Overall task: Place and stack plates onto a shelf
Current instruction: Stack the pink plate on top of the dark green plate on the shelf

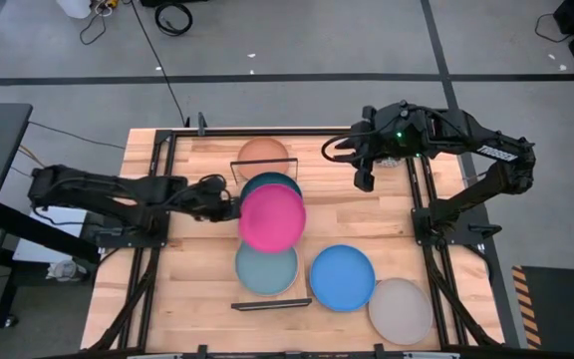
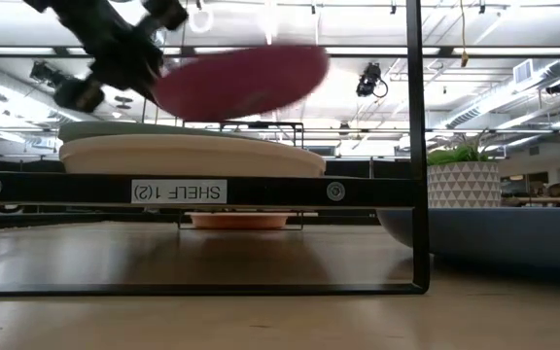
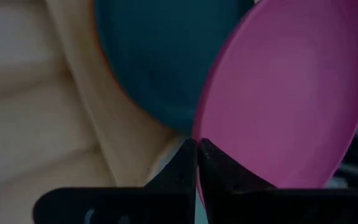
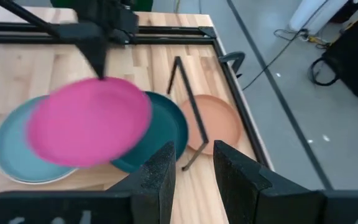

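Observation:
My left gripper [image 1: 233,208] is shut on the magenta plate [image 1: 272,216], which hangs in the air over the shelf's middle [image 2: 241,78]. Beneath it the dark teal plate [image 1: 270,184] and the light blue plate [image 1: 266,267] rest on the shelf [image 2: 261,190]; the low view shows a pale plate [image 2: 192,154] under one of them. A terracotta plate [image 1: 262,153] lies on the table at the shelf's far end. The bright blue plate [image 1: 342,277] and the grey plate [image 1: 401,310] lie on the table to the right. My right gripper [image 4: 194,168] hovers open above the table's far right [image 1: 364,182]. My left gripper [image 3: 197,144] pinches the magenta plate's rim [image 3: 202,127] on its left edge between the two fingers, which slant steeply down from the table's left. The plate is lifted clear above the plates on the shelf, and it is nearly flat, slightly tilted.
The shelf's black wire ends stand at its near [image 1: 270,302] and far [image 4: 188,115] sides. An orange plate [image 2: 238,221] shows under the shelf board. A potted plant [image 2: 465,180] stands beyond the table. Bare wood lies left of the shelf.

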